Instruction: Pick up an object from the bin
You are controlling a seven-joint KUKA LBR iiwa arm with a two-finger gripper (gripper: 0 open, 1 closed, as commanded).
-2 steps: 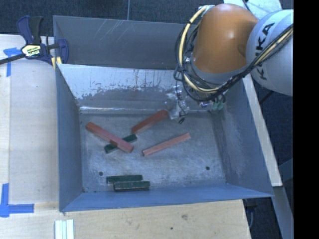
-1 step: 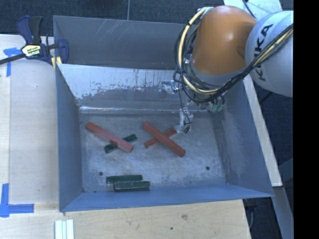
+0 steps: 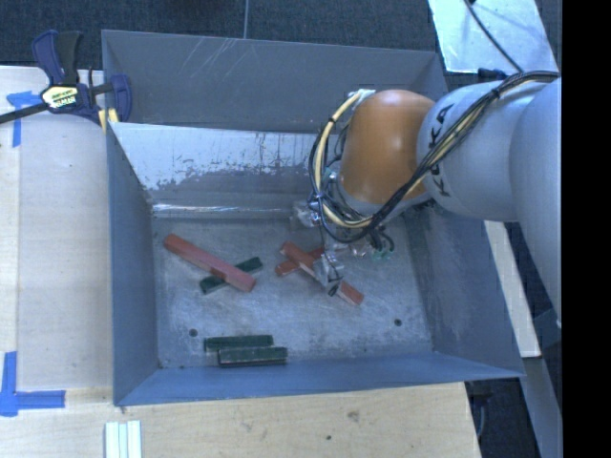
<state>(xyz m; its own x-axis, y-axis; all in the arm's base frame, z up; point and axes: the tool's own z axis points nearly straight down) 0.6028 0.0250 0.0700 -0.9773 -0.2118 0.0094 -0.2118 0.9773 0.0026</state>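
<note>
**Q:** Gripper position?
**A:** The gripper [image 3: 330, 273] is found low at the centre-right of the bin [image 3: 134, 284], directly over a crossed pair of red-brown sticks [image 3: 296, 256]. Whether it is apart or together cannot be told, and no hold is confirmed.

**Q:** Other contents?
**A:** A longer red-brown stick [image 3: 205, 261] is noted at centre-left, touching a dark green piece [image 3: 246, 266]. Two dark green bars [image 3: 246, 349] are recorded side by side at lower centre, well apart from the gripper.

hand [image 3: 331, 273]: over crossed red sticks [image 3: 298, 259], bin [image 3: 134, 256] centre-right
left: red stick [image 3: 205, 259] crossing green stick [image 3: 250, 265]
front: two green bars [image 3: 243, 349]
</note>
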